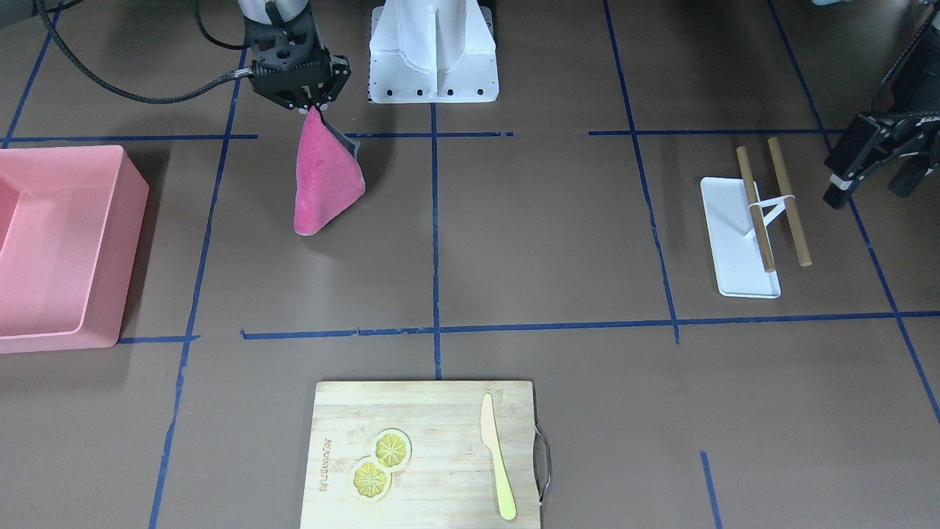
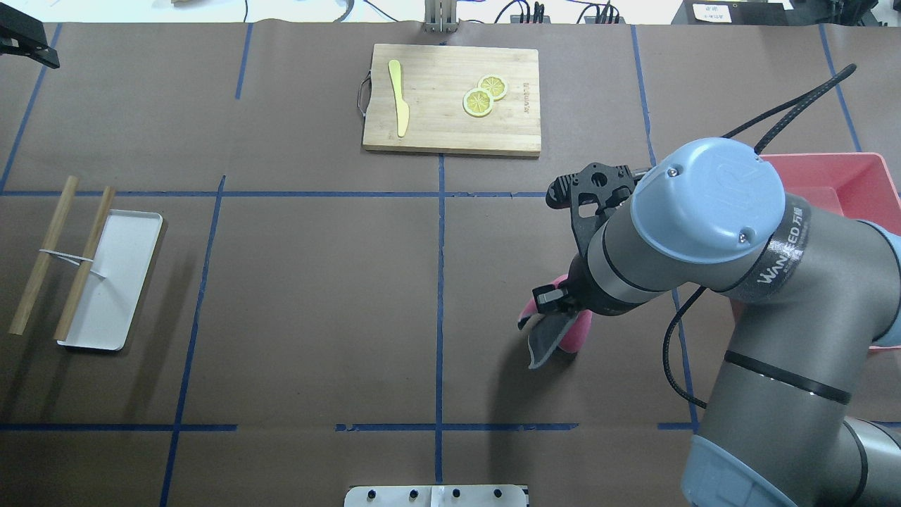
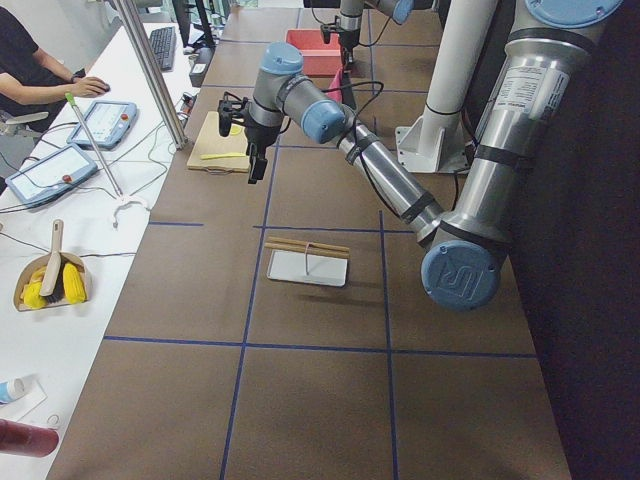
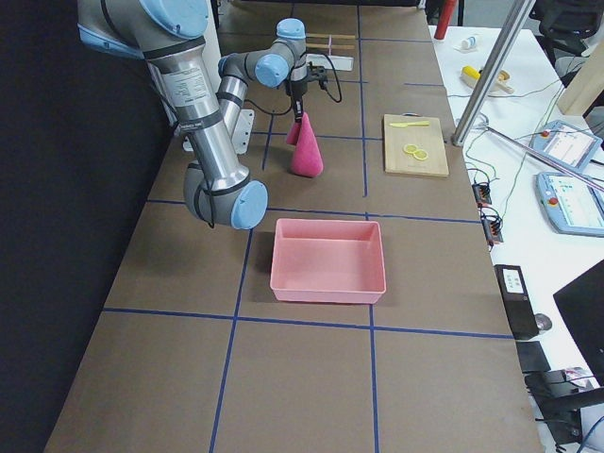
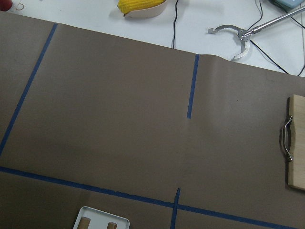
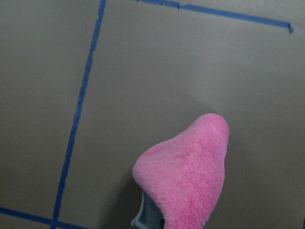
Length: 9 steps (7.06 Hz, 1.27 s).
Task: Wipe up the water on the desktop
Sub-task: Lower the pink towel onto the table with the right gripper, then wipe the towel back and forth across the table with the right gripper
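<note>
The desktop is a matte brown surface with blue tape lines; I see no water on it. My right gripper is shut on the top corner of a pink cloth with a grey back. The cloth hangs down in a cone and its lower edge seems to touch the desktop. It also shows in the overhead view and in the right wrist view. My left gripper hovers open and empty at the table's far side, beside the white tray.
A pink bin stands on my right side. A bamboo cutting board with lemon slices and a yellow knife lies at the operators' edge. A white tray with two wooden sticks lies near my left gripper. The robot base is close to the cloth.
</note>
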{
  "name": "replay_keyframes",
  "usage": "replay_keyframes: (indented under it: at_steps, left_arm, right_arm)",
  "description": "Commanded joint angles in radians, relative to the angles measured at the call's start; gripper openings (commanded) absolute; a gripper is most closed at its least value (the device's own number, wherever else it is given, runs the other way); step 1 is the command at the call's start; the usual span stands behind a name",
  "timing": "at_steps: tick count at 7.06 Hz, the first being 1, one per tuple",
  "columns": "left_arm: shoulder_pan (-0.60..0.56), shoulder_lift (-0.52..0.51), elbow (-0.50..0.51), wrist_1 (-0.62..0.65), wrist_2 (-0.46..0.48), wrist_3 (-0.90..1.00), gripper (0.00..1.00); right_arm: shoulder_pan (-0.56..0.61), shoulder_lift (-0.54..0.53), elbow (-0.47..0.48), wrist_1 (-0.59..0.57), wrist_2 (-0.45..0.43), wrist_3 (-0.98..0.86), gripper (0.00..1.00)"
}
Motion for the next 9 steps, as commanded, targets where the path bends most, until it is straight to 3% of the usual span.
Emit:
replay_keyframes:
  at_steps: [1, 3, 9]
  left_arm:
    - [0.0, 0.036, -0.002, -0.006, -0.002, 0.048, 1.0]
    - [0.003, 0.049, 0.003, -0.008, -0.003, 0.07, 1.0]
    - [0.005, 0.049, 0.0, -0.003, -0.007, 0.067, 1.0]
  right_arm:
    - [-0.012, 0.002, -0.012, -0.022, 0.131, 0.038, 0.0]
    - [-0.013, 0.002, -0.08, -0.008, 0.216, 0.084, 0.0]
    - [0.167, -0.011, -0.494, 0.265, 0.207, 0.037, 0.0]
